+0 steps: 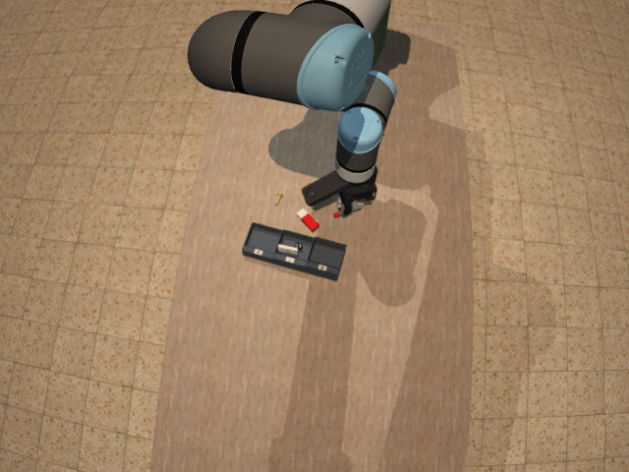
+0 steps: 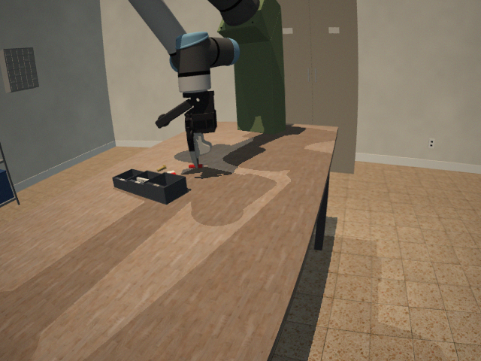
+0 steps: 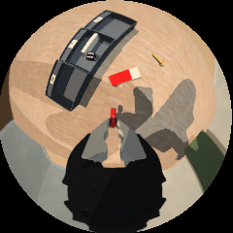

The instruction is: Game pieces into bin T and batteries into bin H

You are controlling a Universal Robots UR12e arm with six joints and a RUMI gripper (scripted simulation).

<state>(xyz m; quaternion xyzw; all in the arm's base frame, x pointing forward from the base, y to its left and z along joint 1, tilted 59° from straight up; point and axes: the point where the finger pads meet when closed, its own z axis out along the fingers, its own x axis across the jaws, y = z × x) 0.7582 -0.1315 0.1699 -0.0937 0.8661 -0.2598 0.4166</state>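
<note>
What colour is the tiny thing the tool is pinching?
Red; the wrist view shows it best.

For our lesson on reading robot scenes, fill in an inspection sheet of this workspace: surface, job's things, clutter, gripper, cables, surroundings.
Surface: wooden table, crossed by the arm's shadows.
Job's things: three-part dark bin, upright, with a pale block and a small dark piece in its middle part; its labels are too small to read. Small red piece between the fingers, low over the table. Red-and-white block and small yellow piece lie on the table beyond the bin.
Clutter: nothing seen.
Gripper: gripper shut on the red piece.
Cables: nothing seen.
Surroundings: green pedestal, tiled floor, wall vent, wall socket, closet doors.
</note>
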